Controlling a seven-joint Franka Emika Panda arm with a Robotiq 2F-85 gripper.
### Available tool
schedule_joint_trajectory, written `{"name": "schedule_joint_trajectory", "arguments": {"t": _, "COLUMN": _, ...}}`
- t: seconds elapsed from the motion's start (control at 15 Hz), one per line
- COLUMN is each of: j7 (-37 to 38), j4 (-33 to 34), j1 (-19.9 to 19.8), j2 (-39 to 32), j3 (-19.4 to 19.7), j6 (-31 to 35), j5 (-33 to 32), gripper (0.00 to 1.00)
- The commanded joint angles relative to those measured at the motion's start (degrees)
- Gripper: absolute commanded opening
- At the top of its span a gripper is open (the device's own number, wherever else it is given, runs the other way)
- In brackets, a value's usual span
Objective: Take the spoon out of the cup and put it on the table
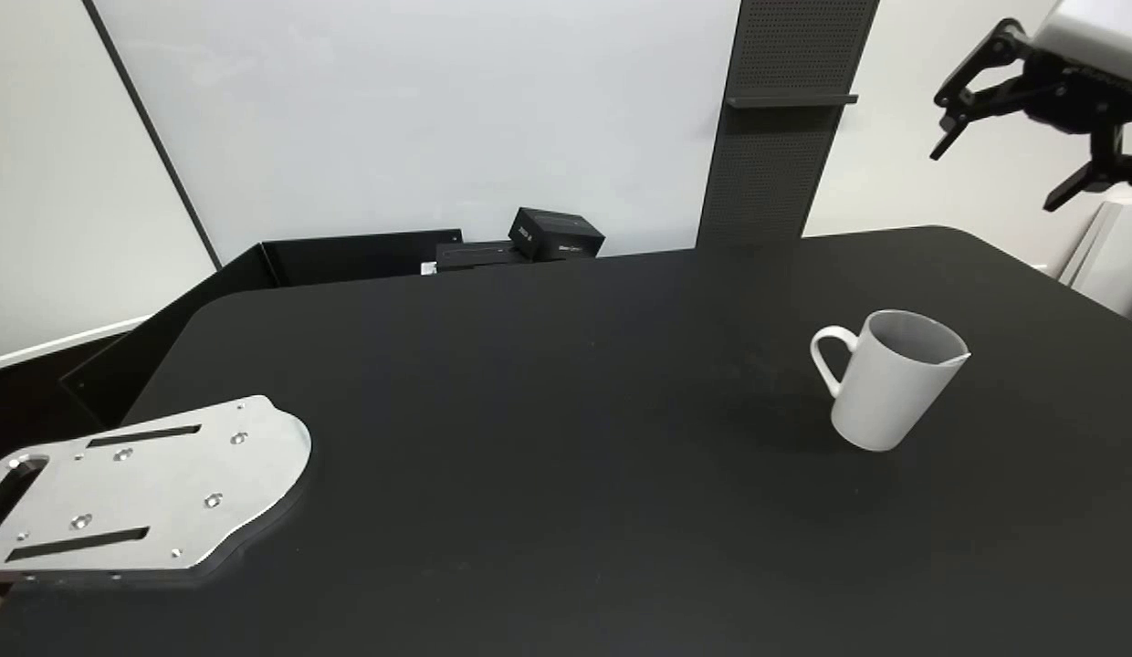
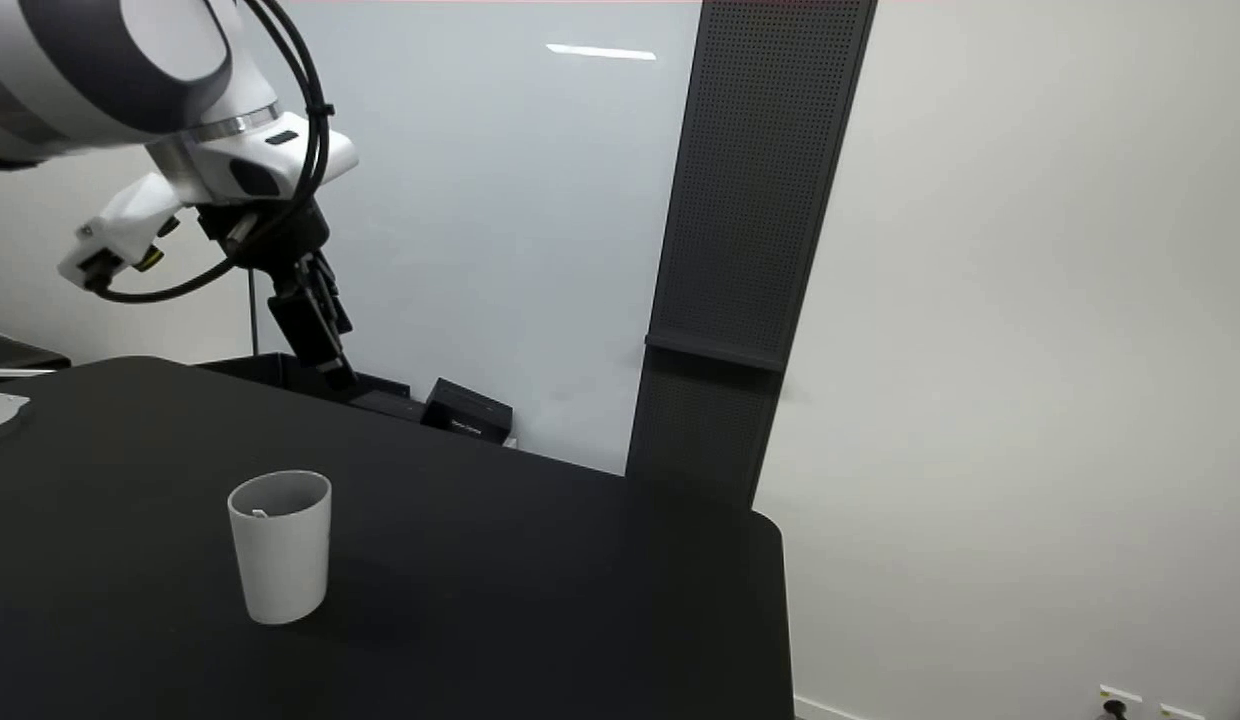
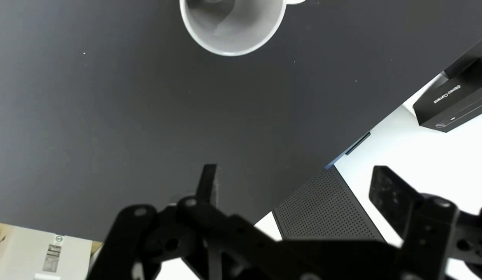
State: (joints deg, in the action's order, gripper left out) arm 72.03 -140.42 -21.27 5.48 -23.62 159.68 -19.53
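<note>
While my hand (image 1: 992, 182) hangs wide and empty, the spoon (image 2: 260, 513), likely light, stiff and slick, shows only its tip between seven and eight o'clock inside the cup (image 2: 283, 572) in an exterior view, so I should pinch it there.

Table (image 1: 548, 456): black, rounded corners. Cup (image 1: 895, 388) stands upright on it; slotted white metal plate (image 1: 169, 484) lies well apart, cup's handle (image 1: 816, 350) side.
</note>
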Motion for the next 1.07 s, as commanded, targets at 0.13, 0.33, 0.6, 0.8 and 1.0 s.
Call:
{"name": "schedule_joint_trajectory", "arguments": {"t": 0.13, "j7": 16.5, "j4": 0.8, "j1": -0.9, "j2": -4.1, "j3": -1.5, "j6": 4.7, "j5": -6.3, "gripper": 1.0}}
{"name": "schedule_joint_trajectory", "arguments": {"t": 0.33, "j7": 21.5, "j4": 0.7, "j1": -0.1, "j2": -5.9, "j3": -1.4, "j6": 6.0, "j5": -7.0, "gripper": 1.0}}
{"name": "schedule_joint_trajectory", "arguments": {"t": 0.6, "j7": 26.7, "j4": -0.2, "j1": 0.8, "j2": -7.7, "j3": -1.2, "j6": 7.4, "j5": -7.8, "gripper": 1.0}}
{"name": "schedule_joint_trajectory", "arguments": {"t": 0.8, "j7": 27.8, "j4": -1.0, "j1": 1.9, "j2": -9.5, "j3": -1.2, "j6": 8.6, "j5": -6.8, "gripper": 1.0}}
{"name": "schedule_joint_trajectory", "arguments": {"t": 1.0, "j7": 28.5, "j4": -2.6, "j1": 2.7, "j2": -9.9, "j3": -1.0, "j6": 10.2, "j5": -5.9, "gripper": 1.0}}
